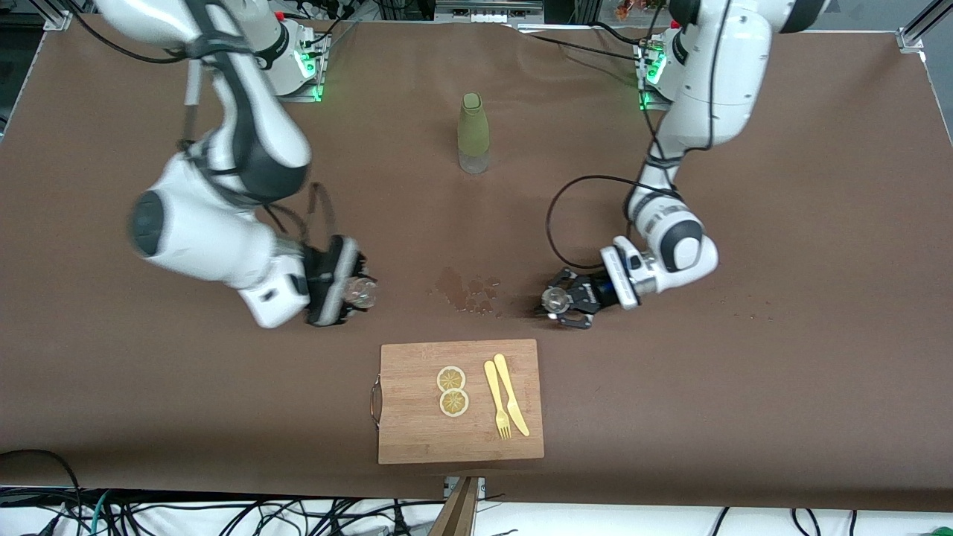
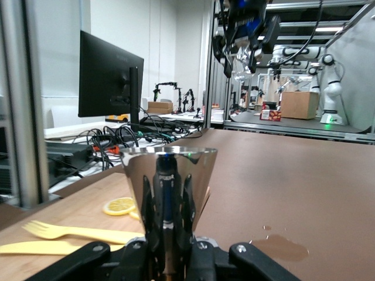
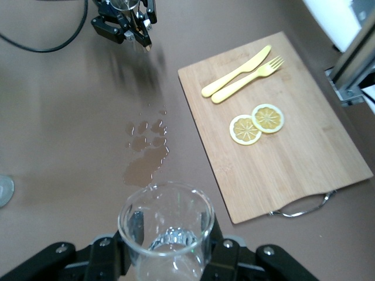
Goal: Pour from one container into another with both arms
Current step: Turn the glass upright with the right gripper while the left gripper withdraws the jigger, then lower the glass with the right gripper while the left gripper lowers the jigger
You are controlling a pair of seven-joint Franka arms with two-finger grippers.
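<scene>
Glass cup [image 1: 362, 292] gripped in right end effector [image 1: 350, 292]; steel jigger [image 1: 554, 301] clamped in left end effector [image 1: 560, 302], the jigger low over the worktop [image 1: 782, 357], the cup lifted higher. Wet spill patch [image 1: 469, 290] lies between them. Cutting board [image 1: 417, 432] with lemon slices [image 1: 452, 391], yellow fork [image 1: 496, 402] and knife [image 1: 511, 394] sits nearer the camera; green bottle [image 1: 473, 132] farther off.

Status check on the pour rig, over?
Left gripper shut on steel jigger, low over the table. Right gripper shut on glass cup, lifted. Wet spill between them; nothing blocking.
</scene>
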